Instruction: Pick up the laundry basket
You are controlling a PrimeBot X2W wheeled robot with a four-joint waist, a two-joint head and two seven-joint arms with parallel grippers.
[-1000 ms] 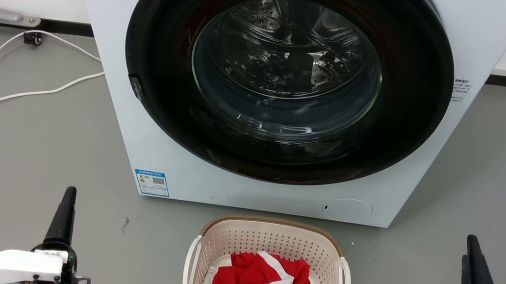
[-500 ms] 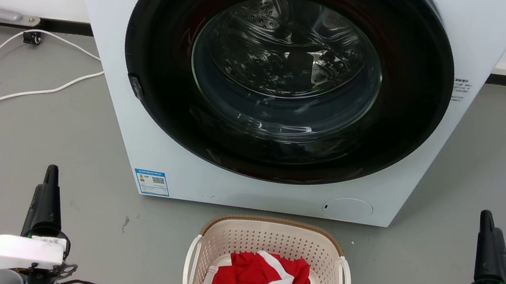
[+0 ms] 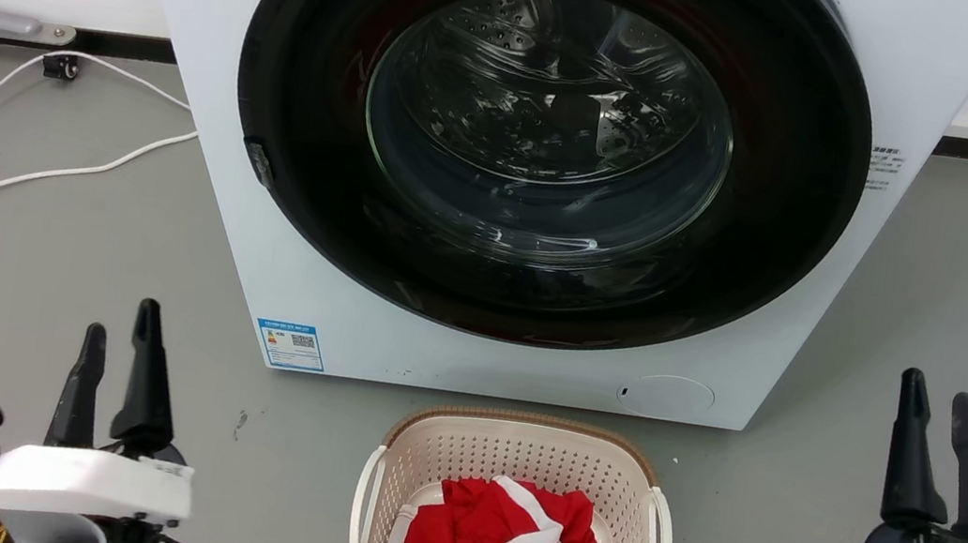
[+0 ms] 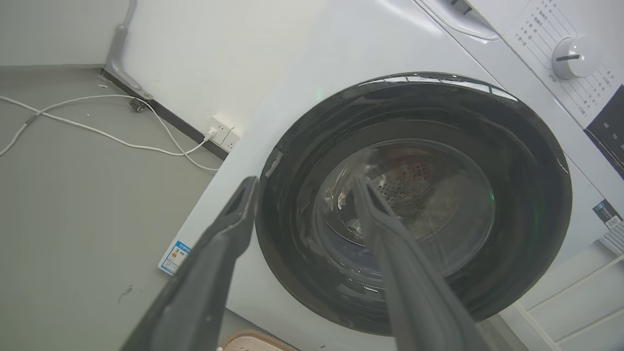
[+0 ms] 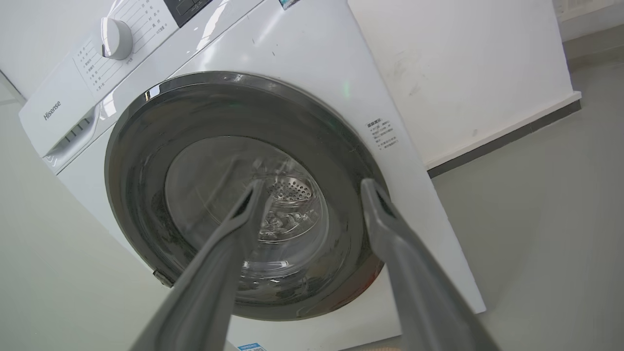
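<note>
The laundry basket [image 3: 515, 451], cream with perforated walls, a brown rim and white side handles, stands on the floor at the bottom middle of the head view, holding a red and white garment [image 3: 503, 539]. A sliver of its rim [image 4: 253, 341] peeks in at the bottom of the left wrist view. My left gripper [image 3: 121, 325] is open at the lower left, well to the left of the basket and holding nothing. My right gripper [image 3: 938, 397] is open at the lower right, equally far from the basket. Both wrist views show the fingers spread, left gripper [image 4: 304, 187] and right gripper [image 5: 312, 187].
A white front-loading washing machine [image 3: 274, 280] with a dark round door [image 3: 550, 139] stands just behind the basket. White cables [image 3: 5, 176] trail over the grey floor at the left. Bare floor lies on both sides of the basket.
Both grippers have turned about their long axes so that two separate fingers show on each; the right one has also moved up in the head view. The basket has stayed put.
</note>
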